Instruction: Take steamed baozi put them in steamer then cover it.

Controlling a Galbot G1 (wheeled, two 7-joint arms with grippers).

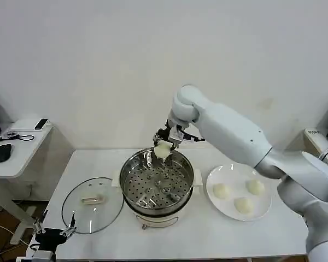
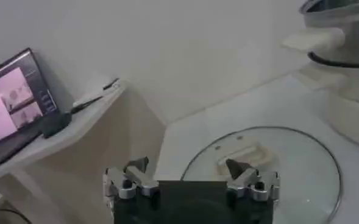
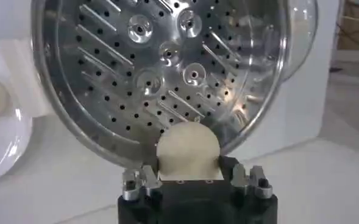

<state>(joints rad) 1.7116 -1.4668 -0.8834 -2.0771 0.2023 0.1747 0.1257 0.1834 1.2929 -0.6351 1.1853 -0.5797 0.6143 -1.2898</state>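
Observation:
My right gripper (image 1: pixel 163 148) is shut on a cream-white steamed baozi (image 3: pixel 187 148) and holds it above the far rim of the steamer (image 1: pixel 132 165), a shiny perforated steel basket on a white pot base. The basket's perforated floor (image 3: pixel 161 73) lies bare below the bun. Three more baozi (image 1: pixel 242 204) rest on the white plate (image 1: pixel 216 178) to the steamer's right. The glass cover (image 1: pixel 76 213) with its pale handle lies flat on the table left of the steamer. My left gripper (image 2: pixel 191 173) hangs open near the table's front left corner, just short of the cover (image 2: pixel 289 176).
A side desk (image 1: pixel 16 147) at the far left carries a mouse, a laptop (image 2: pixel 11 100) and small items. A white wall stands behind the table. Bare tabletop (image 1: pixel 208 234) lies in front of the steamer and plate.

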